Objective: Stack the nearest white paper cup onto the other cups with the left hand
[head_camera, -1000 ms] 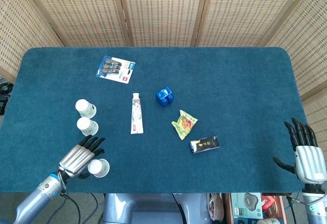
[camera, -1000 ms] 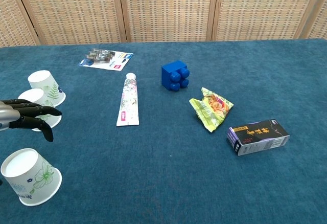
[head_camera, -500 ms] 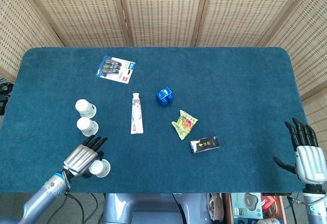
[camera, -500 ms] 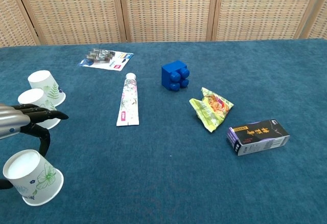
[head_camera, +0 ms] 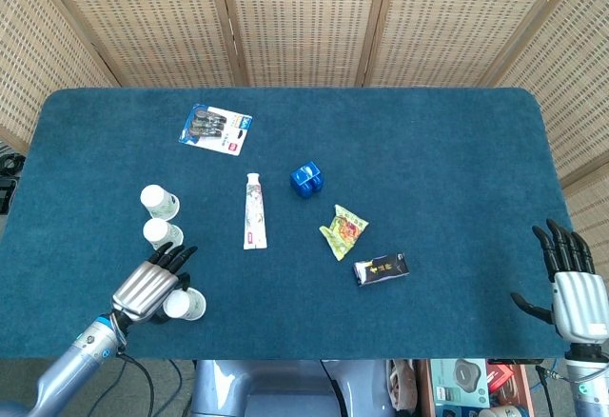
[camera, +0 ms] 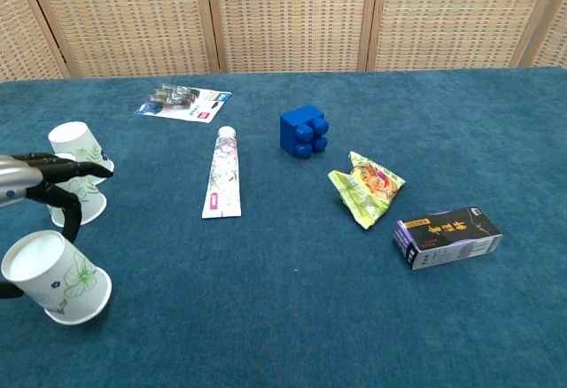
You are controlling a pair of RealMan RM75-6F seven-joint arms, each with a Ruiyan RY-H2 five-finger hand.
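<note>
Three white paper cups with a green leaf print stand upside down at the table's left. The far cup (head_camera: 159,201) (camera: 78,150) and the middle cup (head_camera: 162,234) (camera: 78,202) sit close together. The nearest cup (head_camera: 187,305) (camera: 57,275) leans to the left, with my left hand (head_camera: 147,287) (camera: 40,184) around it: a curled finger comes down behind its far side and the thumb lies at its near left side. The other fingers reach out toward the middle cup. My right hand (head_camera: 573,290) hangs open beyond the table's right front corner.
A toothpaste tube (head_camera: 254,210) lies right of the cups. Further right are a blue block (head_camera: 307,178), a green snack packet (head_camera: 344,230) and a small dark box (head_camera: 381,268). A blister pack (head_camera: 215,128) lies at the back left.
My left hand has closed in on the nearest cup, and the cup has shifted a little away from me and tilted. The right hand has stayed put.
</note>
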